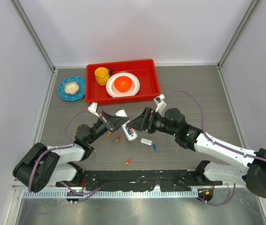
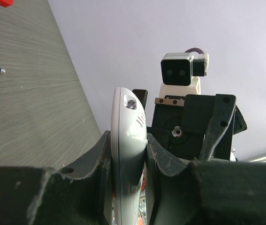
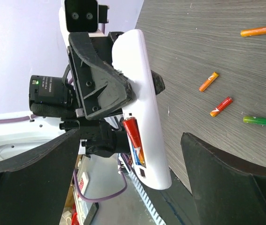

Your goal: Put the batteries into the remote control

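My left gripper (image 1: 117, 123) (image 2: 129, 157) is shut on the white remote control (image 1: 126, 126) (image 2: 128, 136) (image 3: 140, 79) and holds it off the table. The battery bay is uncovered, and a red battery (image 3: 133, 138) lies in it. My right gripper (image 1: 140, 123) (image 3: 130, 140) faces the bay, open, its fingers either side of the remote's end and not touching it. Loose batteries lie on the table: two orange ones (image 1: 109, 134) (image 1: 118, 138), a red one (image 1: 128, 161) and a blue one (image 1: 155, 148). The right wrist view also shows a green battery (image 3: 260, 121).
A small white cover (image 1: 146, 141) lies on the table right of the remote. A red tray (image 1: 149, 91) at the back holds a yellow cup (image 1: 101, 74) and a white plate (image 1: 133, 89) with an orange bowl. A blue plate (image 1: 65, 94) sits left of it.
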Action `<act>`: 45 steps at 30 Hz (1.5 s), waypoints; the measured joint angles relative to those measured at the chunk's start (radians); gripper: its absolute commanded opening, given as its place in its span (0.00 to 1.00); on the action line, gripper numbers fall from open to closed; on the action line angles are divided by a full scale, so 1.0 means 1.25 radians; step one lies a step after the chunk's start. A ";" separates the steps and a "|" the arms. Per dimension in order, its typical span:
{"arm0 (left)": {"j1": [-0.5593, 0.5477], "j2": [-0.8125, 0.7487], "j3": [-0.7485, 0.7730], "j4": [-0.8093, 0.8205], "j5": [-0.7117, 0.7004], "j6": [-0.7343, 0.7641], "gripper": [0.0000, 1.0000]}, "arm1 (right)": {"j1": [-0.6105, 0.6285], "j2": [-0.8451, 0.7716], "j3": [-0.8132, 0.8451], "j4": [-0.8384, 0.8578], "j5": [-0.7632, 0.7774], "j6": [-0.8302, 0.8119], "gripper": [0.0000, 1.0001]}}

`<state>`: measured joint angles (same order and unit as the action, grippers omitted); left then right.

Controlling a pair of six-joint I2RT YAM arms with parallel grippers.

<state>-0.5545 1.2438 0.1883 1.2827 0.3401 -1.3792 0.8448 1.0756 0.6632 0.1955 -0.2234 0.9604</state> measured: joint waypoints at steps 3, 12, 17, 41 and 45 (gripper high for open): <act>0.000 -0.002 0.000 0.000 0.000 0.000 0.00 | -0.004 0.017 0.000 0.013 -0.001 0.006 0.89; 0.000 -0.011 -0.004 0.000 0.000 0.000 0.00 | -0.017 0.045 -0.009 0.026 0.003 0.026 0.86; 0.000 -0.013 -0.012 0.000 0.000 0.000 0.01 | -0.018 0.047 -0.037 0.055 0.003 0.042 0.85; 0.000 -0.013 -0.012 0.000 0.000 0.000 0.01 | -0.018 0.093 -0.039 0.099 -0.002 0.064 0.84; 0.000 -0.013 -0.012 0.000 0.000 0.000 0.00 | -0.018 0.096 -0.039 0.105 -0.005 0.070 0.82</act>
<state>-0.5545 1.2274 0.1730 1.2823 0.3401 -1.3792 0.8223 1.1957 0.6147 0.3271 -0.2295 1.0485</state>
